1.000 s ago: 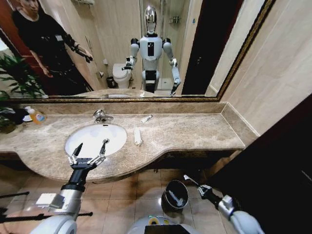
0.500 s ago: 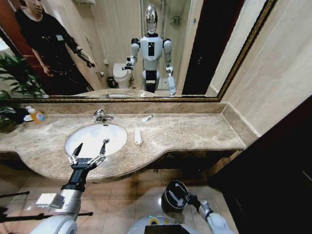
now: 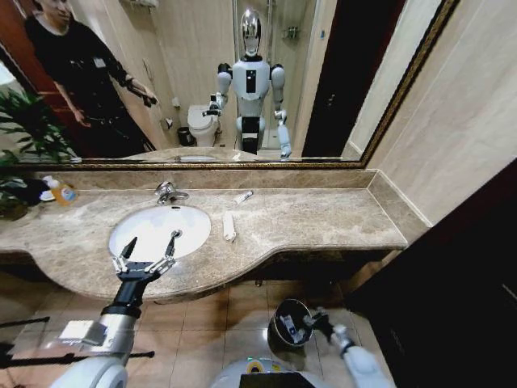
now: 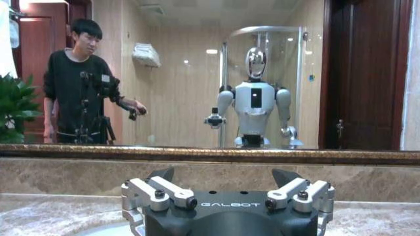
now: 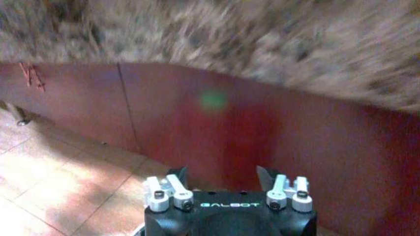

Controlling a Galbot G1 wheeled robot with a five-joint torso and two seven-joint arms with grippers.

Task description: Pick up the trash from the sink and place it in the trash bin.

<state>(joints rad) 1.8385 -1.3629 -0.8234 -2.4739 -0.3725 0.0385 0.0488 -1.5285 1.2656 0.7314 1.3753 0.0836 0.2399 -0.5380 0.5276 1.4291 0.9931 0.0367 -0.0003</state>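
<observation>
1 splayed left claw (image 3: pixel 148 248) above sink (image 3: pixel 159 229)

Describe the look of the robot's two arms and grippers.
Both arms have silver-grey shells ending in black wrists. The left gripper carries black pointed fingertips on silver bolted linkages; its black body bears white GALBOT lettering. The right gripper is built alike, with the same marking.

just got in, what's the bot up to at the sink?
Clearing trash into the bin on the floor under the counter. The right hand is low at the bin's rim, and something white lies inside the bin. The left hand hovers open over the sink's front edge. A flat packet and a slim tube lie on the counter beside the basin.
</observation>
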